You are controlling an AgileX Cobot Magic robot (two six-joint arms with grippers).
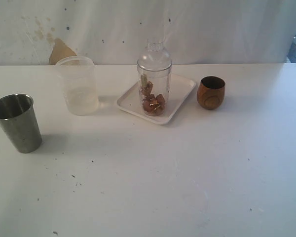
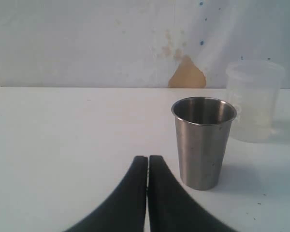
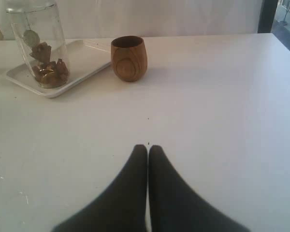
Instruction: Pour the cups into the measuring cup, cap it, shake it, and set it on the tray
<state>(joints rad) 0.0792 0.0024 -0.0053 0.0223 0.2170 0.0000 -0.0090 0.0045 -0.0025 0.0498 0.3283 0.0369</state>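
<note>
The clear measuring cup [image 1: 154, 86] stands upright on the white tray [image 1: 182, 91] with the clear dome cap [image 1: 154, 54] on top and brownish pieces inside. To the tray's right sits the brown wooden cup [image 1: 211, 92]; the grey steel tumbler [image 1: 17, 123] is at the far left. Neither arm shows in the exterior view. My left gripper [image 2: 148, 158] is shut and empty, just short of the steel tumbler [image 2: 203, 141]. My right gripper [image 3: 148, 148] is shut and empty over bare table, well back from the wooden cup [image 3: 128, 58], measuring cup [image 3: 40, 46] and tray [image 3: 84, 55].
A frosted whitish tub [image 1: 78, 85] stands left of the tray, and shows behind the tumbler in the left wrist view [image 2: 253, 99]. A stained wall [image 1: 148, 29] runs behind the white table [image 1: 153, 177].
</note>
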